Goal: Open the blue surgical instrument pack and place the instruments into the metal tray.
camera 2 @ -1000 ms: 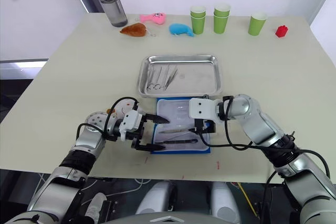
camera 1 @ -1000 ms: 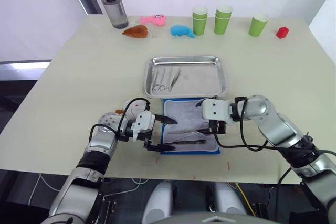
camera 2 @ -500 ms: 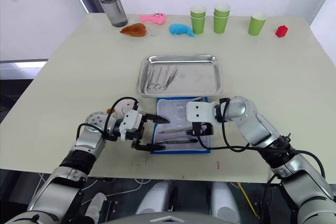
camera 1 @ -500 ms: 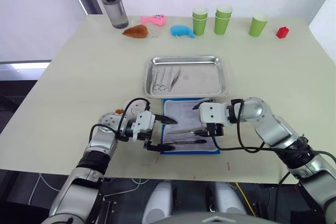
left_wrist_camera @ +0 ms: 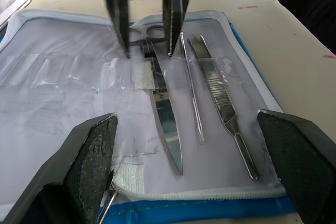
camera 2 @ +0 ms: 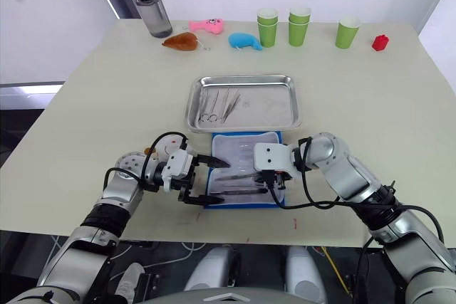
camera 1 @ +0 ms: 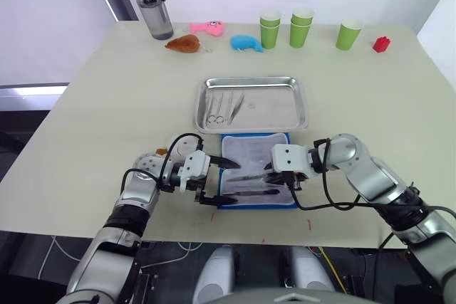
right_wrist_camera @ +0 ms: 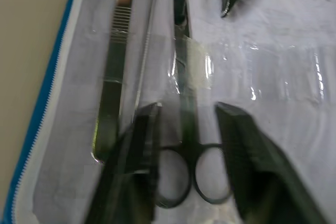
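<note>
The blue surgical instrument pack (camera 1: 249, 149) lies open just in front of the metal tray (camera 1: 274, 108), pale lining up. Scissors (left_wrist_camera: 167, 129), a thin probe (left_wrist_camera: 191, 87) and tweezers (left_wrist_camera: 223, 100) lie in the pack's near half. A few more instruments (camera 1: 224, 107) rest in the tray's left part. My right gripper (camera 1: 273, 178) reaches in from the pack's right side, closing on the scissors' ring handles (right_wrist_camera: 191, 174), one finger on each side. My left gripper (camera 1: 224, 184) hovers open at the pack's left edge, facing the tool tips.
Along the far edge stand a water bottle (camera 1: 153, 5), three green cup stacks (camera 1: 302, 26), a red block (camera 1: 382, 44) and pink (camera 1: 208, 27), blue (camera 1: 247, 42) and brown (camera 1: 184, 43) toys. A small white toy (camera 1: 184, 146) sits by my left wrist.
My right gripper slid left and nearer along the pack and is closing its fingers around the scissors' rings. The left gripper has stayed open in place.
</note>
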`<state>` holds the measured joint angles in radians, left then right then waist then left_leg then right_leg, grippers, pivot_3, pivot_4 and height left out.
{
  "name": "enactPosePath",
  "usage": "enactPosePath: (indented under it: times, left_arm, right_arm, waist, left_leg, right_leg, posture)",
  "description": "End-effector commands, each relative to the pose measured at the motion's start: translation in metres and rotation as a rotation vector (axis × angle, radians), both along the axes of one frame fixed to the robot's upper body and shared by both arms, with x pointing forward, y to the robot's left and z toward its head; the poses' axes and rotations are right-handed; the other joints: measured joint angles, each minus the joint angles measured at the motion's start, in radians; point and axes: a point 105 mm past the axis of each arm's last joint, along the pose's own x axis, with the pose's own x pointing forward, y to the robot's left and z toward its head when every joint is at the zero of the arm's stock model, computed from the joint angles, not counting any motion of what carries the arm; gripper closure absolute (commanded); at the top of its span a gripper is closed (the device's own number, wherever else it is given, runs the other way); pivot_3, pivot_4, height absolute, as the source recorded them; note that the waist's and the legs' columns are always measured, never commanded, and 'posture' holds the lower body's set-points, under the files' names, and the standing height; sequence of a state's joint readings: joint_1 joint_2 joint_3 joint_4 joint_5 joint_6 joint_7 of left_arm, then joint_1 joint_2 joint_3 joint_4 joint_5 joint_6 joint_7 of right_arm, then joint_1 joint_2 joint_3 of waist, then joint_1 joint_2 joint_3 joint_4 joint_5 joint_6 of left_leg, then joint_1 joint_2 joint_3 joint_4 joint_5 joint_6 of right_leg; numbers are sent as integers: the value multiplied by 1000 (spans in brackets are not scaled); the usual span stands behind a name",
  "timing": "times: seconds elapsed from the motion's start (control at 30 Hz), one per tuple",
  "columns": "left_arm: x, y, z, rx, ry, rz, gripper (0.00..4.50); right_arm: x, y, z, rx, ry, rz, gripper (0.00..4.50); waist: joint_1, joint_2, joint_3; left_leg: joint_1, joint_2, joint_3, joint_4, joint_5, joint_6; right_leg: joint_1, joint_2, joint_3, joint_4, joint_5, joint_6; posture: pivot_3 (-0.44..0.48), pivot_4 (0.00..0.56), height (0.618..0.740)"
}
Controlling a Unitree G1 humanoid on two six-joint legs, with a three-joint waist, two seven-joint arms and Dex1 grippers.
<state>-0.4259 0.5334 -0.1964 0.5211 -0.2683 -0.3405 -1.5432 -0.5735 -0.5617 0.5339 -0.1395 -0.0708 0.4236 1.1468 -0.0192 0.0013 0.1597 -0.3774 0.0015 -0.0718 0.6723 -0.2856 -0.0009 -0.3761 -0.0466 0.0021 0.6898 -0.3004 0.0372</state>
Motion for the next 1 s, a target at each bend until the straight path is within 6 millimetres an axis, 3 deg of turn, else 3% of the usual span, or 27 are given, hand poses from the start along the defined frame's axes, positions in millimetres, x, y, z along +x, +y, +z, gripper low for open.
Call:
enactPosePath:
  times: [0.03, 0.3, 0.77, 1.0]
  left_arm:
    - [-14, -1, -24, 43, 100, -21, 0]
    - [-15, -3, -30, 37, 124, -5, 0]
    - [-19, -13, -37, 30, 138, -16, 0]
    - [-20, -15, -38, 27, 144, -16, 0]
  right_arm:
    - [2, -4, -9, -35, 10, -23, 4453]
    - [2, -2, 1, -26, -10, -12, 4453]
    - [-3, 18, 46, -80, -158, 36, 4453]
    - [-8, 13, 50, -143, -166, 39, 4453]
  waist:
    - [0, 0, -1]
    - [0, 1, -2]
    - [6, 2, -2]
    - [7, 2, -2]
  left_leg:
    - [0, 0, 0, 0, 0, 0]
    - [0, 0, 1, 0, 0, 0]
    - [-1, -1, 1, 0, 0, 0]
    - [-3, -5, 2, 1, 0, 1]
  right_leg:
    - [0, 0, 0, 0, 0, 0]
    - [0, 0, 1, 0, 0, 0]
    - [0, -2, 1, -1, 0, 1]
    - [0, -4, 3, -9, 3, 6]
  posture:
    - [0, 150, 734]
    - [0, 150, 734]
    - [0, 150, 734]
    - [0, 150, 734]
